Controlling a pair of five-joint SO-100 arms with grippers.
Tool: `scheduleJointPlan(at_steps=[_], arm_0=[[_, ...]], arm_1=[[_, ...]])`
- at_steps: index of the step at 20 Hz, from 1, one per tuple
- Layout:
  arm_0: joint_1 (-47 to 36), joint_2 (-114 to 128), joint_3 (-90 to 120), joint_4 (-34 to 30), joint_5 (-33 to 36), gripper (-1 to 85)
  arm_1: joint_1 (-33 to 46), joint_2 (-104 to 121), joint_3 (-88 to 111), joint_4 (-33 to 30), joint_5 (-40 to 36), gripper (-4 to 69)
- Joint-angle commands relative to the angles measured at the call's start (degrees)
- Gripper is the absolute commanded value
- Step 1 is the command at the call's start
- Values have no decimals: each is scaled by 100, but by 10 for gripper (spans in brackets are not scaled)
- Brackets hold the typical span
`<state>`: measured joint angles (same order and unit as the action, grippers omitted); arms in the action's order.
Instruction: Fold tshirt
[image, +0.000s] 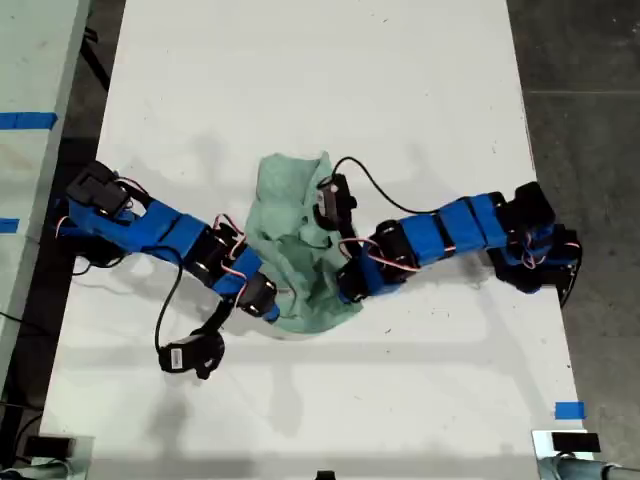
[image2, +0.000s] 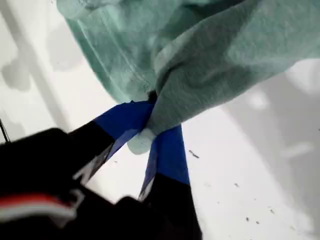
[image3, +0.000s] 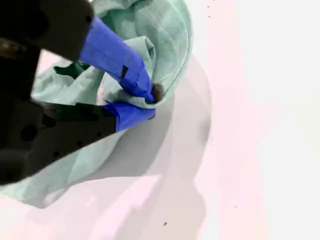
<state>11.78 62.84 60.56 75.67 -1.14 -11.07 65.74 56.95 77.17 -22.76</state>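
- A pale mint-green tshirt (image: 298, 245) lies crumpled in a heap near the middle of a long white table (image: 320, 80), seen from above in the exterior view.
- Two blue and black robot arms reach into the heap, one from the exterior view's left and one from the exterior view's right. The wrist views do not show which arm is which.
- In the first wrist view, the first gripper (image2: 152, 127) has its blue-taped jaws closed on a bunched fold of the cloth, with the fabric hanging from the pinch above the white surface.
- In the second wrist view, the second gripper (image3: 147, 105) also has its blue-taped jaws pressed together on a folded edge of the shirt, near a stitched hem.
- A small strip of blue tape (image: 569, 410) sits on the table near the exterior view's lower right corner.
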Motion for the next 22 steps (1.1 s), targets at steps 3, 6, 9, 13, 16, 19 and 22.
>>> scheduleJointPlan(at_steps=[3,6,9,13,16,19,22], arm_0=[[-1459,1002,-97,501,826,1],[-2514,958,26,650,1477,1],[-3252,1055,202,853,1890,1],[-3920,1081,589,668,2224,1],[-4298,1090,1072,360,2232,7],[-4711,1178,1406,202,2206,220],[-5291,2057,2224,26,2004,314]], arm_1=[[1477,483,-369,-255,-1090,-12],[2285,396,-308,-501,-1529,-12],[2883,352,-281,-633,-1793,-12],[3384,-18,-220,-914,-1960,-13],[3639,-316,-220,-1099,-2013,10],[3981,-457,-220,-967,-1916,307],[4579,-246,-193,-308,-2215,414]])
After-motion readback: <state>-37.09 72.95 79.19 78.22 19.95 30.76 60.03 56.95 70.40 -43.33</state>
